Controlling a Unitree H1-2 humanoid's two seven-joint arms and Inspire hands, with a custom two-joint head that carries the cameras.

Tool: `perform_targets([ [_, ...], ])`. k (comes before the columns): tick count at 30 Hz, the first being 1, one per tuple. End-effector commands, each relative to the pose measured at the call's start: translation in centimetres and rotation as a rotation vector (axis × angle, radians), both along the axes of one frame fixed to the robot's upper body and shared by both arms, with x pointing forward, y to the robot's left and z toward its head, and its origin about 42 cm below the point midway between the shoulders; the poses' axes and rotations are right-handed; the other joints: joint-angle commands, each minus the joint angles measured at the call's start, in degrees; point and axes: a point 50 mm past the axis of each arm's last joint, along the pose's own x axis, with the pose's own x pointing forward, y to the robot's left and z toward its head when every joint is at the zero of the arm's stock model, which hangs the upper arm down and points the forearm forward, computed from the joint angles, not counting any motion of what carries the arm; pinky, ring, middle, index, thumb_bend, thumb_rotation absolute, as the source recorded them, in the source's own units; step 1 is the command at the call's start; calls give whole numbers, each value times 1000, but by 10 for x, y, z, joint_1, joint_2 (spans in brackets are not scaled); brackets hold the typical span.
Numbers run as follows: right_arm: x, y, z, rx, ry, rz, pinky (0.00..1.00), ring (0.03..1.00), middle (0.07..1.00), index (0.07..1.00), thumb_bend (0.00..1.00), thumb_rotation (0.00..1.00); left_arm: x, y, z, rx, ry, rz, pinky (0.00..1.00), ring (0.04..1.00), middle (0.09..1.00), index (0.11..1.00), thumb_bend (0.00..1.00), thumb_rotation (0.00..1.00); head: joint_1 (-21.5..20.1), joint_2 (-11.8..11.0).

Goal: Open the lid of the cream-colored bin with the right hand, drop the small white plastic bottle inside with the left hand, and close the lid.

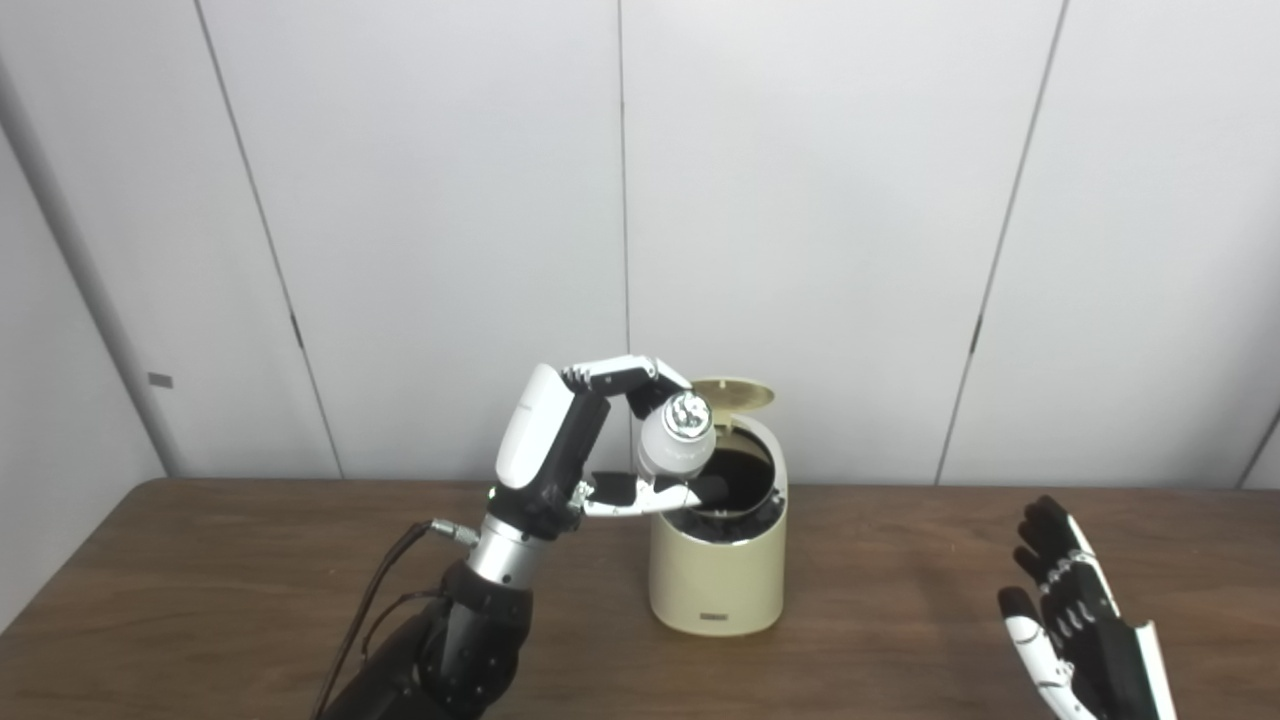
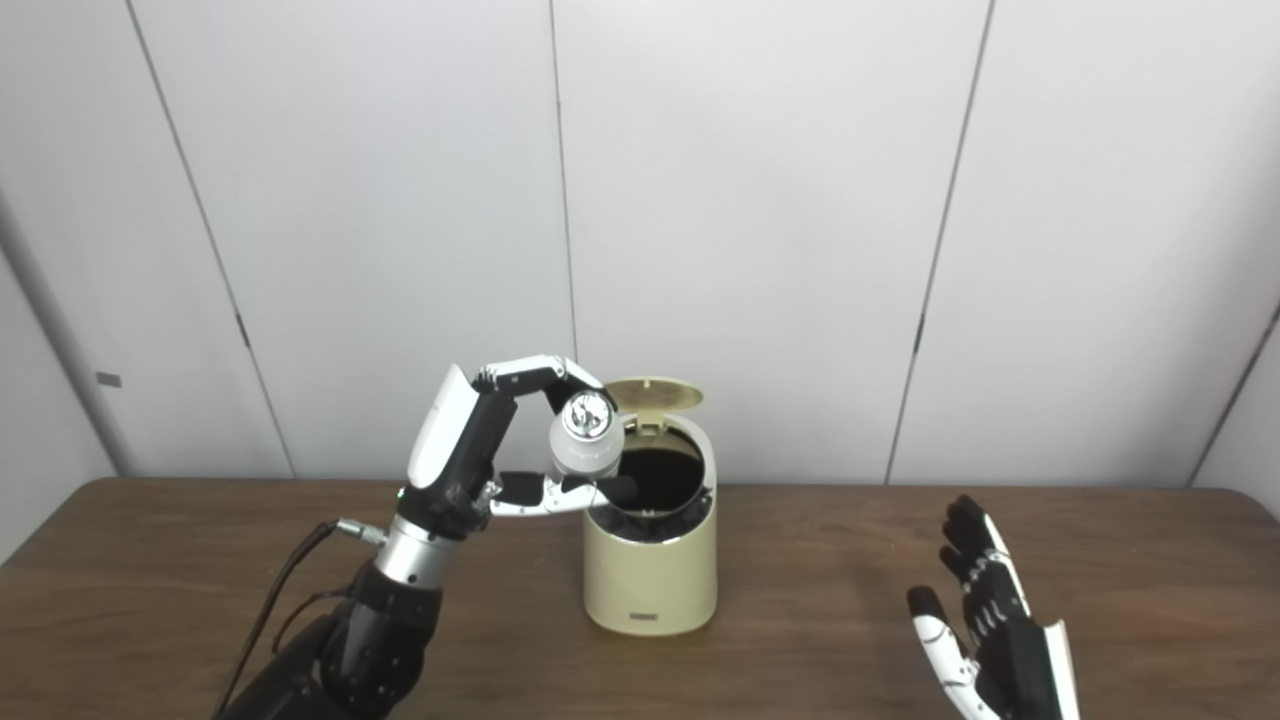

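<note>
- My left hand [image 1: 600, 440] is clasped around the small white plastic bottle [image 1: 676, 445], fingers curled over its top and thumb stretched beneath it.
- The bottle sits above the left part of the rim of the cream-colored bin [image 1: 716, 570], partly over the dark mouth; I judge it is not yet fully centred over the hole.
- Its long axis is tilted, with the shiny end [image 2: 587, 414] turned up and toward my head cameras. The body slopes down and away toward the opening.
- The lid [image 1: 733, 392] stands swung up at the far side of the bin, so the opening is clear from above and from the left, where my arm comes in.
- My thumb lies just over the left rim; I cannot tell whether it touches the rim.
- My right hand [image 1: 1075, 625] is released, fingers spread and holding nothing. It hovers over the tabletop [image 1: 200, 570] near the right front corner, well apart from the bin.
- The left hand is therefore the one at the bin, and the right one is far from the lid.
- As I judge it, the drop depends on carrying the bottle a little further right over the mouth before I let go; otherwise it may catch the near-left rim and tip outside.
- After that, my right hand would have to travel left and far to reach the lid.
</note>
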Motion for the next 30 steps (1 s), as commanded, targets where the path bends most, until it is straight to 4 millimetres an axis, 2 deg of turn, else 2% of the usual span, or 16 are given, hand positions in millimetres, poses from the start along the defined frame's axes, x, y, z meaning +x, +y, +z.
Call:
perform_targets([
  [1,-13,1,-31,25,82,2,888,922,923,901,328,558,10,-2,35,-40,-104,-11,389,448,508,468,504,0,-2,0],
  [7,-13,4,-34,29,91,1,860,908,915,895,328,542,17,-9,33,-60,-76,-25,386,449,508,467,504,0,-23,3],
  [16,-14,8,-37,14,103,-10,834,898,902,876,468,633,21,-19,28,-89,-55,-36,387,448,506,472,504,0,-44,5],
  [23,-17,11,-37,26,99,-13,837,898,902,875,449,609,22,-29,21,-125,7,-67,383,449,510,469,503,0,-57,13],
  [30,-20,16,-37,33,96,-16,834,894,898,870,499,638,23,-34,14,-121,22,-61,389,457,506,465,503,0,-67,18],
])
